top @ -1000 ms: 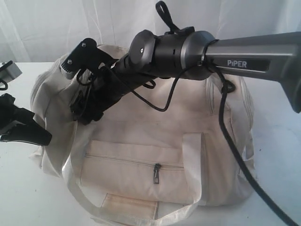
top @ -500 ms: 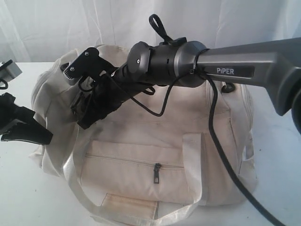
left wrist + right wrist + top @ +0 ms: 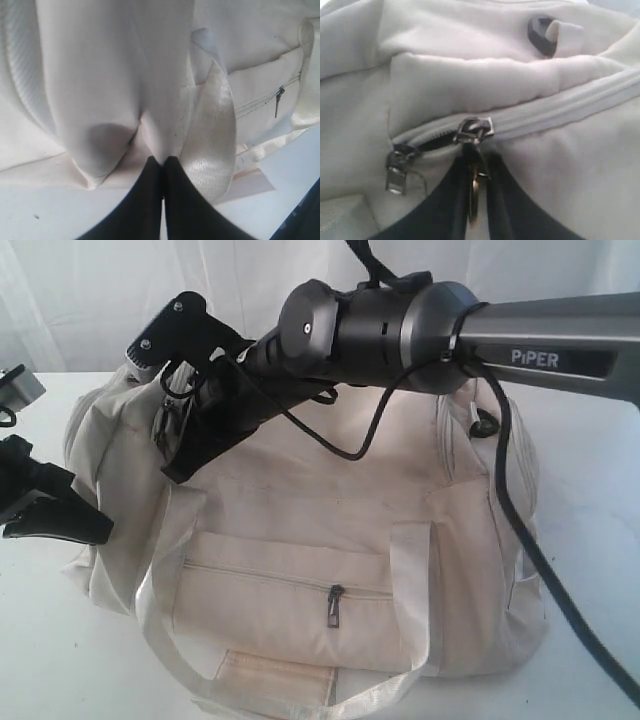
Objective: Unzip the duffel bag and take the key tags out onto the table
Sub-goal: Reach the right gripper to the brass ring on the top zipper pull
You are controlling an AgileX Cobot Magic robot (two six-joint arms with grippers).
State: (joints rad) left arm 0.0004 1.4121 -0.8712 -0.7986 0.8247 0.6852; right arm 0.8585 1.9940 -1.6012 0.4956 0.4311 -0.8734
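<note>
Duffel bag (image 3: 300, 490): my right fingers (image 3: 445, 200) pinch its ring pull (image 3: 474, 192) thinly, left fingers (image 3: 140, 200) shut against its end; a hard tug could slip the ring

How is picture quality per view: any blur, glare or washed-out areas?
Exterior view: table washed out, duffel bag slightly soft. Left wrist view: bag fabric overexposed, dark jaws blurred. Right wrist view: bluish cast, zipper pull fairly sharp, near jaws out of focus.
</note>
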